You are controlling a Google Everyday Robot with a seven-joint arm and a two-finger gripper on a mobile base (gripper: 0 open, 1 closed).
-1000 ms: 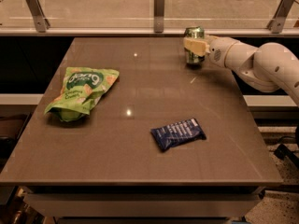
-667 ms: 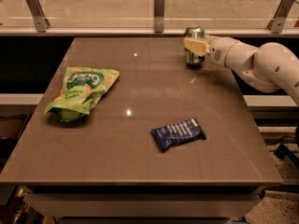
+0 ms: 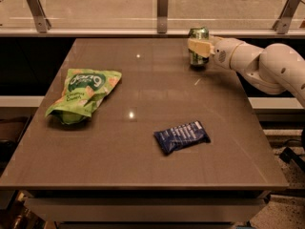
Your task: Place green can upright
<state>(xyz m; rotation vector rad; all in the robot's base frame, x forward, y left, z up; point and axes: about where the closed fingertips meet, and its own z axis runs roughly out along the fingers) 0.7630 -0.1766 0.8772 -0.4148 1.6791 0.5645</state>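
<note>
The green can [image 3: 197,58] stands upright near the far right corner of the brown table [image 3: 143,142], silver top up. My gripper [image 3: 199,47] reaches in from the right on the white arm [image 3: 267,68]. Its cream fingers [image 3: 198,46] are closed around the can's upper half. The can's base appears to rest on the table top.
A crinkled green snack bag [image 3: 83,94] lies at the table's left. A dark blue snack packet [image 3: 182,136] lies right of centre, nearer the front. A glass railing with metal posts [image 3: 162,4] runs behind the table's far edge.
</note>
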